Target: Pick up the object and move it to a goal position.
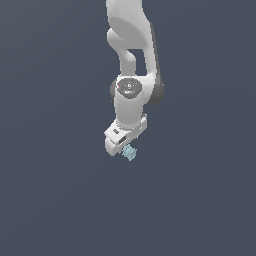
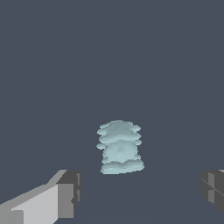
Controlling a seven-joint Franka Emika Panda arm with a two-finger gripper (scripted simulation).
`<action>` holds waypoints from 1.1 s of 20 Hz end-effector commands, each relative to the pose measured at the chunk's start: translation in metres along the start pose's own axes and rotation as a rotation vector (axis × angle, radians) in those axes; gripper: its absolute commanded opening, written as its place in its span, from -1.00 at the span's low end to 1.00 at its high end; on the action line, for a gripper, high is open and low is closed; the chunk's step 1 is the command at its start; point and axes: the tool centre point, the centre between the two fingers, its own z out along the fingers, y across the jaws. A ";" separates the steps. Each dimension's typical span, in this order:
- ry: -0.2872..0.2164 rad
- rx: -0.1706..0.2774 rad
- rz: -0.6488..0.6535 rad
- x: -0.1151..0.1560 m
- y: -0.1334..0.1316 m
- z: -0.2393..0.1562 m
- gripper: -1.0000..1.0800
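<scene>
The object is a small pale teal-blue ribbed stubby piece lying on the dark grey floor, just below the white arm's hand in the exterior view. In the wrist view the object shows its stacked ridges and sits between and beyond the two fingertips. My gripper is open: one finger and the other finger stand wide apart, neither touching the object. In the exterior view the gripper hangs right over the object, its fingers mostly hidden by the hand.
The flat dark grey floor spreads all around. The white arm rises from the hand toward the top of the exterior view. No goal marker shows.
</scene>
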 end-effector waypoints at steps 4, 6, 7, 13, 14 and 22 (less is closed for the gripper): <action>0.001 0.008 -0.150 0.001 -0.004 0.013 0.92; 0.002 0.010 -0.194 0.001 -0.005 0.017 0.92; 0.002 0.011 -0.214 0.001 -0.005 0.018 0.92; 0.005 0.016 -0.302 0.002 -0.008 0.026 0.92; 0.005 0.017 -0.312 0.002 -0.008 0.026 0.92; 0.006 0.018 -0.333 0.002 -0.009 0.029 0.92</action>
